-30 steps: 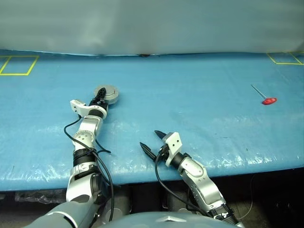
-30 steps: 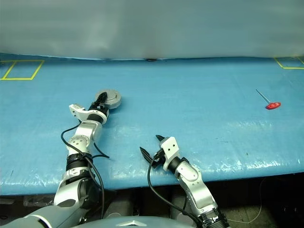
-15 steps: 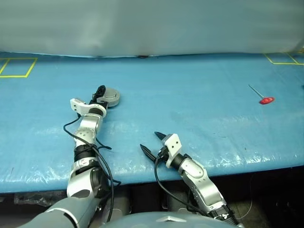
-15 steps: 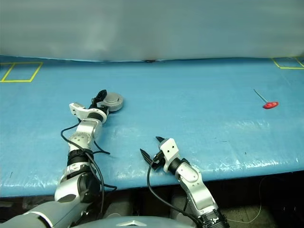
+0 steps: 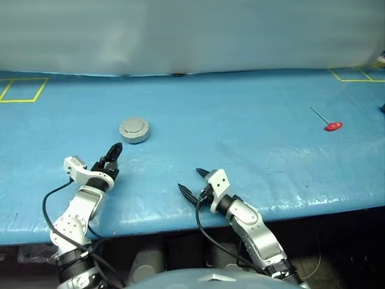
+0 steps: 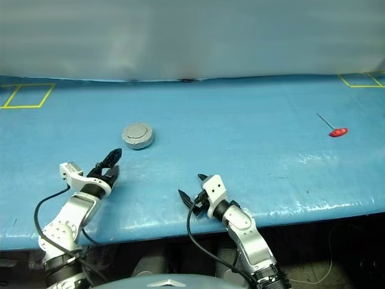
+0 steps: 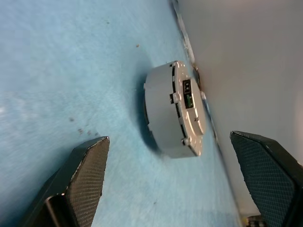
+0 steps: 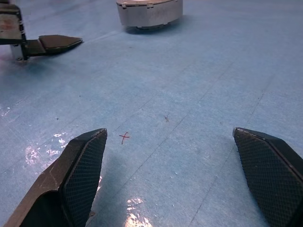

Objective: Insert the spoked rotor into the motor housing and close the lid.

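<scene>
Left tool (image 5: 112,158) pulled back off lid (image 5: 134,129), open, empty | right tool (image 5: 194,182) open, empty | 1 housing (image 7: 173,116), 1 red-handled key (image 5: 328,121)

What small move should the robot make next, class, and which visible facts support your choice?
Probably none on the motor: keep both arms clear. The lid sits flat and flush on the motor housing, which stands alone on the blue table. The left pincer and right pincer are open, empty and apart from it, so the assembly looks closed.
</scene>
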You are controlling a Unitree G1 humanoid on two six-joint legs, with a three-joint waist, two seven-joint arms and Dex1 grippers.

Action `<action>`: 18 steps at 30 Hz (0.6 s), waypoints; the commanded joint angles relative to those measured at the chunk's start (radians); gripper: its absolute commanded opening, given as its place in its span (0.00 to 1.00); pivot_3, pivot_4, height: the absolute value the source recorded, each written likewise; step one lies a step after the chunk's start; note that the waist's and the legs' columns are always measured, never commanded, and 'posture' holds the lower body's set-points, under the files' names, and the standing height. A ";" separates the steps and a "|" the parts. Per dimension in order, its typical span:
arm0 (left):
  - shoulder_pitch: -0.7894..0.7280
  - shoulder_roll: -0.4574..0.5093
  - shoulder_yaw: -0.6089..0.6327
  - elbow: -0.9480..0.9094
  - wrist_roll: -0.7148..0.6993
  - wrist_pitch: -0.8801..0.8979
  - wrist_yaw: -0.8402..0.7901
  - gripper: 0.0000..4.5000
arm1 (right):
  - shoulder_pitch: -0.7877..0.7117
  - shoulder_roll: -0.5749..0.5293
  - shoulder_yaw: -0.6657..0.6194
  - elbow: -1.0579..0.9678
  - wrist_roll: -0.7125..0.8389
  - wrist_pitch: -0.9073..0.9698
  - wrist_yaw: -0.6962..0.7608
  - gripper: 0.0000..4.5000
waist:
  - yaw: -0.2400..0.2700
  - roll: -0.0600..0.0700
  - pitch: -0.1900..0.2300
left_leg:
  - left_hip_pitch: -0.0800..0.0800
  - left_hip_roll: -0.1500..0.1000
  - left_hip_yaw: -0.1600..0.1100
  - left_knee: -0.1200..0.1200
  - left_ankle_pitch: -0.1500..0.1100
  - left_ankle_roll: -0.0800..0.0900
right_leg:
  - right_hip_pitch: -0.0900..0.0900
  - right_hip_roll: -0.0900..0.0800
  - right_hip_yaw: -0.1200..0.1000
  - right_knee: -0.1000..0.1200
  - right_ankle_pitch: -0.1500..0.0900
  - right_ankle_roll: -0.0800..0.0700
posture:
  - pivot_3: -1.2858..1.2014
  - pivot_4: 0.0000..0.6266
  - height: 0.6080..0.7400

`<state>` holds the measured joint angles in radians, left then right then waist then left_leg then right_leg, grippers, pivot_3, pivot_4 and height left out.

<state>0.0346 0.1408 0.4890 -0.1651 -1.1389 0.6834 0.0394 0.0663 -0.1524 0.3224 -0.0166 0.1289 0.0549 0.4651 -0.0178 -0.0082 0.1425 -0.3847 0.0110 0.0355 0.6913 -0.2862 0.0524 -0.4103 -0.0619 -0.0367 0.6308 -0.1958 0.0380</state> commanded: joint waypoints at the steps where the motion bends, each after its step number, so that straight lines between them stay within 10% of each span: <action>1: 0.144 0.080 -0.140 -0.142 0.250 -0.111 -0.145 0.99 | -0.007 -0.001 -0.030 -0.035 0.024 -0.002 0.013 1.00 | -0.002 0.000 0.000 | 0.002 0.000 0.001 -0.001 0.000 0.000 | 0.001 0.000 0.000 0.000 -0.001 0.000 | 0.52 0.24 1.00; 18: 0.355 0.004 -0.450 -0.123 1.002 -0.876 -0.250 0.99 | 0.028 0.009 -0.127 -0.170 0.046 -0.011 -0.040 1.00 | 0.019 0.000 0.000 | -0.013 0.000 0.003 -0.008 -0.001 0.001 | -0.014 -0.007 -0.002 -0.002 -0.002 -0.003 | 0.52 0.24 1.00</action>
<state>0.3917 0.1410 0.0401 -0.2869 -0.1775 -0.1207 -0.2128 0.0939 -0.1458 0.2116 -0.1387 0.1713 0.0700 0.4335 0.0011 -0.0080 0.1429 -0.3987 0.0112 0.0384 0.6836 -0.2869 0.0529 -0.4246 -0.0672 -0.0385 0.6284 -0.1978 0.0348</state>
